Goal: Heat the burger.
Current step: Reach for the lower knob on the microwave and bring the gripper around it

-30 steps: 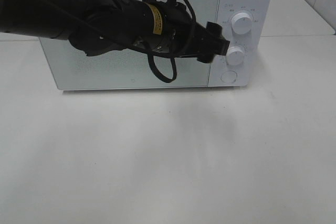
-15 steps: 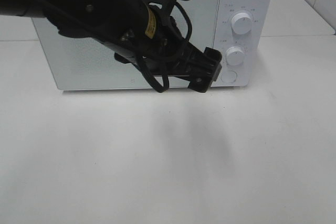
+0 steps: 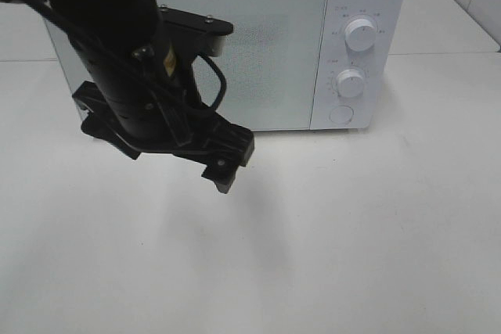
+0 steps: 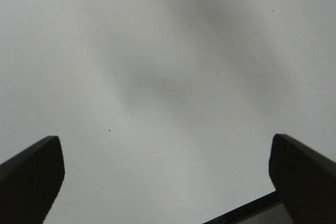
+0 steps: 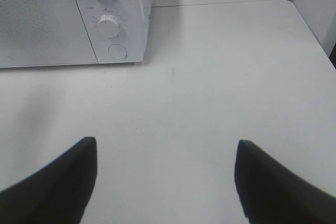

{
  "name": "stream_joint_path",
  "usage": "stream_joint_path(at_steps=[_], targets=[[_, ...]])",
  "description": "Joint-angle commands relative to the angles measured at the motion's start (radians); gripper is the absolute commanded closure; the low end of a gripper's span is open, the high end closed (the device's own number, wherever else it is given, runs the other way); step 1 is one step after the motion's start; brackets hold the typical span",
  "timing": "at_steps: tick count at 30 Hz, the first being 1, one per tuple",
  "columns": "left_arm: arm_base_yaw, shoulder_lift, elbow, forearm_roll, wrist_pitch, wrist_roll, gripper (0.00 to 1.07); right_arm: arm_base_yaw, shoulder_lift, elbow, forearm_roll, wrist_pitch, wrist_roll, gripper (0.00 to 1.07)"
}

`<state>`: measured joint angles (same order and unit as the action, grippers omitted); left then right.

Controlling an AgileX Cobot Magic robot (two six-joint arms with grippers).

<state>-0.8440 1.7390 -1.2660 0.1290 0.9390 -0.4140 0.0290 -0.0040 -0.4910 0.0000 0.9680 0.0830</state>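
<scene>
Since a second ago my left arm has swung away from the dials at the right end of the microwave (image 3: pixel 258 44). It now hangs lower and further left, in front of the left half of the door (image 3: pixel 270 52). My left hand (image 3: pixel 232 162) points down and towards the near right, just above the worktop (image 3: pixel 352 232) and a little nearer than the microwave's front edge. It is spread as wide as it goes, and its two dark fingers (image 4: pixel 31 182) stand far apart in my left wrist view, with bare white worktop, a soft grey shadow and, at the bottom right, a black strip with a grey surface below it between them. It has hold of nothing. My right hand (image 5: pixel 165 148) hovers over the worktop near and to the right of the microwave, well apart from it. Its fingers are parted a good way and nothing sits between them. The door is shut, flush with the white front, and its speckled panel does not let me see inside. To the right of the door are the upper dial (image 3: pixel 360 34), the lower dial (image 3: pixel 351 82) and a round button (image 3: pixel 341 114), one below the other. Where the burger is I cannot tell.
</scene>
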Motion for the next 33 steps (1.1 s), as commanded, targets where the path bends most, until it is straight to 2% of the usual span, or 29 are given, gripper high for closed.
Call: stream_joint_path(at_steps=[1, 2, 3, 4, 5, 6, 7, 9, 10, 11, 13, 16, 18, 19, 21, 24, 28, 31, 33], targets=[[0.065, -0.02, -0.005, -0.057, 0.03, 0.076, 0.06, -0.002, -0.025, 0.002, 0.0, -0.009, 0.007, 0.37], [0.091, -0.028, -0.005, -0.083, 0.032, 0.1, 0.06, -0.002, -0.025, 0.002, 0.0, -0.009, 0.007, 0.37], [0.091, -0.028, -0.005, -0.083, 0.032, 0.1, 0.06, -0.002, -0.025, 0.002, 0.0, -0.009, 0.007, 0.37], [0.149, -0.049, -0.005, -0.122, 0.042, 0.149, 0.06, -0.002, -0.025, 0.002, 0.0, -0.009, 0.007, 0.37], [0.178, -0.063, -0.005, -0.145, 0.047, 0.176, 0.06, -0.002, -0.025, 0.002, 0.0, -0.009, 0.007, 0.37], [0.178, -0.063, -0.005, -0.145, 0.047, 0.176, 0.06, -0.002, -0.025, 0.002, 0.0, -0.009, 0.007, 0.37], [0.232, -0.089, -0.005, -0.184, 0.065, 0.22, 0.06, -0.002, -0.025, 0.002, 0.0, -0.009, 0.007, 0.37], [0.256, -0.101, -0.005, -0.201, 0.074, 0.24, 0.06, -0.002, -0.025, 0.002, 0.0, -0.009, 0.007, 0.37], [0.316, -0.132, -0.005, -0.229, 0.101, 0.285, 0.06, -0.002, -0.025, 0.002, 0.0, -0.009, 0.007, 0.37], [0.316, -0.132, -0.005, -0.229, 0.101, 0.285, 0.06, -0.002, -0.025, 0.002, 0.0, -0.009, 0.007, 0.37], [0.429, -0.195, -0.005, -0.255, 0.147, 0.335, 0.06, -0.002, -0.025, 0.002, 0.0, -0.009, 0.007, 0.37], [0.459, -0.212, -0.005, -0.257, 0.158, 0.347, 0.06, -0.002, -0.025, 0.002, 0.0, -0.009, 0.007, 0.37], [0.54, -0.258, -0.005, -0.257, 0.191, 0.367, 0.06, -0.002, -0.025, 0.002, 0.0, -0.009, 0.007, 0.37], [0.54, -0.258, -0.005, -0.257, 0.191, 0.367, 0.06, -0.002, -0.025, 0.002, 0.0, -0.009, 0.007, 0.37], [0.635, -0.316, -0.005, -0.256, 0.24, 0.363, 0.06, -0.002, -0.025, 0.002, 0.0, -0.009, 0.007, 0.37], [0.681, -0.361, -0.005, -0.255, 0.27, 0.362, 0.06, -0.002, -0.025, 0.002, 0.0, -0.009, 0.007, 0.37], [0.704, -0.41, 0.003, -0.245, 0.284, 0.362, 0.06, -0.002, -0.025, 0.002, 0.0, -0.009, 0.007, 0.37], [0.707, -0.471, 0.059, -0.212, 0.274, 0.373, 0.06, -0.002, -0.025, 0.002, 0.0, -0.009, 0.007, 0.37], [0.707, -0.543, 0.161, -0.181, 0.251, 0.374, 0.06, -0.002, -0.025, 0.002, 0.0, -0.009, 0.007, 0.37]])
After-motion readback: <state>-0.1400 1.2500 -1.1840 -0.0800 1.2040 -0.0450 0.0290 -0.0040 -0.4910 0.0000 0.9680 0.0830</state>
